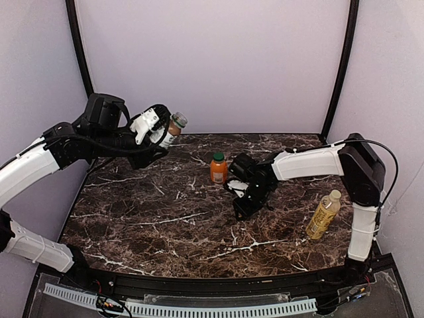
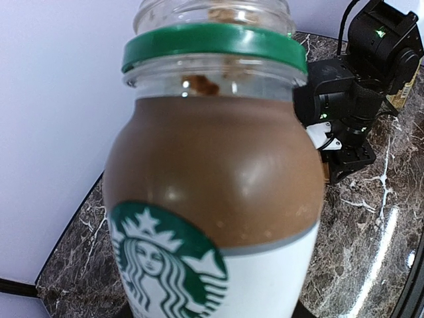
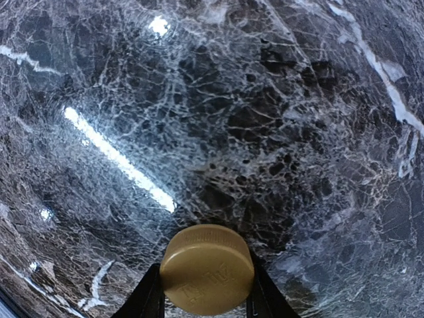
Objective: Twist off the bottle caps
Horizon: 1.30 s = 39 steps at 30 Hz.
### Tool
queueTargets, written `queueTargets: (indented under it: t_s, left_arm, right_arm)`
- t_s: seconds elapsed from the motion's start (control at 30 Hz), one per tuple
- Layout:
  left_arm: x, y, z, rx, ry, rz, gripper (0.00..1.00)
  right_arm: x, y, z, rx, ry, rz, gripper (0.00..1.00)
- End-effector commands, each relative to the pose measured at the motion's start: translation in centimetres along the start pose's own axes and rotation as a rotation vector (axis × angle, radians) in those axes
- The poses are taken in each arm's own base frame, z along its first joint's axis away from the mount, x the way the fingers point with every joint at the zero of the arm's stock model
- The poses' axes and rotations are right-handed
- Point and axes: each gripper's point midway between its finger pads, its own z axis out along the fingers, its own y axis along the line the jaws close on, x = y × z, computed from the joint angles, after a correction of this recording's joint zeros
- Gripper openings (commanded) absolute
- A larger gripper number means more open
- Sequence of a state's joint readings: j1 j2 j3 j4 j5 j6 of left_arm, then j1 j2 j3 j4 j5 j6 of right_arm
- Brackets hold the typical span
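My left gripper [image 1: 161, 137] is raised at the back left, shut on the clear bottle [image 1: 172, 128] with the brown-white label. In the left wrist view this bottle [image 2: 212, 172] fills the frame; its mouth is uncapped and a green ring [image 2: 212, 46] sits on the neck. My right gripper [image 1: 240, 209] hangs low over the table's middle, shut on the tan-brown cap [image 3: 207, 265]. The short orange bottle [image 1: 218, 170] stands upright with its dark green cap [image 1: 218, 157] on. At the right the yellow bottle [image 1: 322, 217] carries its cream-white cap [image 1: 336, 195].
The dark marble table [image 1: 152, 218] is walled by purple panels at the back and sides. The orange bottle stands just left of my right wrist. The right arm's base [image 1: 361, 238] rises next to the yellow bottle.
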<state>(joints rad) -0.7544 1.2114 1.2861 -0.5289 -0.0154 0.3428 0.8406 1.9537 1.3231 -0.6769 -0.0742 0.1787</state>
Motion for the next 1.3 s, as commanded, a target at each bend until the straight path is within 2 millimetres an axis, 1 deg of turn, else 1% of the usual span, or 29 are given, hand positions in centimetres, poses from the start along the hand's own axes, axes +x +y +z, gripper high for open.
queueTargets:
  t_s: [0.0, 0.03, 0.1, 0.17, 0.2, 0.23, 0.27, 0.33, 0.4, 0.43, 0.47, 0.5, 0.53, 0.57, 0.6, 0.63, 0.7, 0.73, 0.83, 0.87, 1.0, 1.1, 1.17, 1.27]
  left_arm:
    - [-0.2, -0.3, -0.6, 0.02, -0.03, -0.019, 0.35]
    - [-0.2, -0.3, -0.6, 0.023, -0.032, -0.019, 0.35]
    - [-0.3, -0.4, -0.7, 0.029, -0.037, -0.018, 0.35]
    - [-0.4, -0.5, -0.7, 0.035, -0.04, -0.015, 0.35]
    - [-0.4, -0.6, -0.7, 0.039, -0.04, -0.013, 0.35]
    - [-0.4, -0.7, -0.7, 0.044, -0.042, -0.009, 0.35]
    - [-0.4, -0.8, -0.7, 0.05, -0.043, -0.007, 0.35]
    - [-0.5, -1.1, -0.8, 0.069, -0.046, -0.003, 0.35]
    - [-0.6, -1.7, -0.9, 0.103, -0.053, 0.002, 0.35]
    - [-0.8, -2.2, -1.1, 0.132, -0.066, 0.003, 0.35]
    - [-0.8, -2.5, -1.2, 0.153, -0.069, 0.003, 0.35]
    - [-1.1, -3.1, -1.4, 0.189, -0.082, 0.002, 0.35]
    - [-1.2, -3.5, -1.5, 0.213, -0.086, 0.001, 0.35]
    - [-1.5, -4.1, -1.8, 0.252, -0.1, -0.001, 0.35]
    - [-1.6, -4.5, -1.9, 0.277, -0.104, -0.003, 0.35]
    - [-2.0, -5.1, -2.2, 0.317, -0.12, -0.005, 0.35]
    - [-2.3, -6.0, -2.5, 0.375, -0.133, -0.009, 0.35]
    - [-2.5, -6.4, -2.6, 0.402, -0.141, -0.012, 0.35]
    - [-3.1, -6.8, -2.8, 0.433, -0.153, -0.019, 0.35]
    - [-3.2, -6.9, -2.8, 0.442, -0.154, -0.021, 0.36]
    - [-3.7, -6.8, -2.9, 0.443, -0.163, -0.019, 0.36]
    - [-3.9, -6.8, -2.9, 0.445, -0.169, -0.017, 0.36]
    - [-3.9, -6.8, -2.9, 0.45, -0.168, -0.018, 0.36]
    - [-3.8, -7.0, -2.8, 0.456, -0.165, -0.02, 0.36]
  right_arm:
    - [0.8, 0.0, 0.7, 0.025, 0.03, 0.019, 0.09]
    - [0.9, 0.1, 0.8, 0.027, 0.034, 0.017, 0.19]
    - [1.0, 0.0, 0.7, 0.036, 0.038, 0.018, 0.43]
    - [0.7, -0.2, 0.2, 0.058, 0.029, 0.015, 0.73]
    - [0.4, -0.1, -0.5, 0.064, 0.015, 0.011, 0.9]
    - [-0.1, 0.0, -1.1, 0.065, 0.0, 0.001, 0.98]
    - [-0.6, 0.2, -2.0, 0.061, -0.02, -0.009, 0.98]
    - [-2.3, 1.0, -4.7, 0.046, -0.094, -0.047, 0.98]
    - [-4.4, 2.2, -8.4, 0.013, -0.209, -0.097, 0.99]
    - [-5.7, 3.0, -10.8, -0.016, -0.289, -0.124, 0.99]
    - [-6.9, 4.2, -13.6, -0.066, -0.385, -0.152, 0.99]
    - [-7.8, 5.6, -16.3, -0.132, -0.482, -0.187, 0.99]
    - [-8.6, 7.2, -19.6, -0.216, -0.607, -0.227, 0.99]
    - [-8.9, 9.0, -22.5, -0.316, -0.727, -0.274, 0.99]
    - [-8.8, 10.6, -25.6, -0.412, -0.859, -0.319, 0.99]
    - [-9.1, 12.3, -30.2, -0.515, -1.067, -0.383, 0.99]
    - [-7.8, 13.8, -34.9, -0.661, -1.28, -0.432, 0.99]
    - [-7.7, 14.2, -36.1, -0.703, -1.338, -0.43, 0.98]
    - [-9.3, 15.5, -36.5, -0.752, -1.356, -0.405, 0.91]
    - [-9.8, 16.0, -36.3, -0.756, -1.354, -0.407, 0.9]
    - [-11.5, 17.4, -36.7, -0.777, -1.376, -0.421, 0.87]
    - [-12.2, 18.1, -36.9, -0.787, -1.385, -0.438, 0.83]
    - [-12.4, 18.4, -37.0, -0.799, -1.392, -0.446, 0.78]
    - [-12.5, 18.6, -36.8, -0.815, -1.388, -0.45, 0.74]
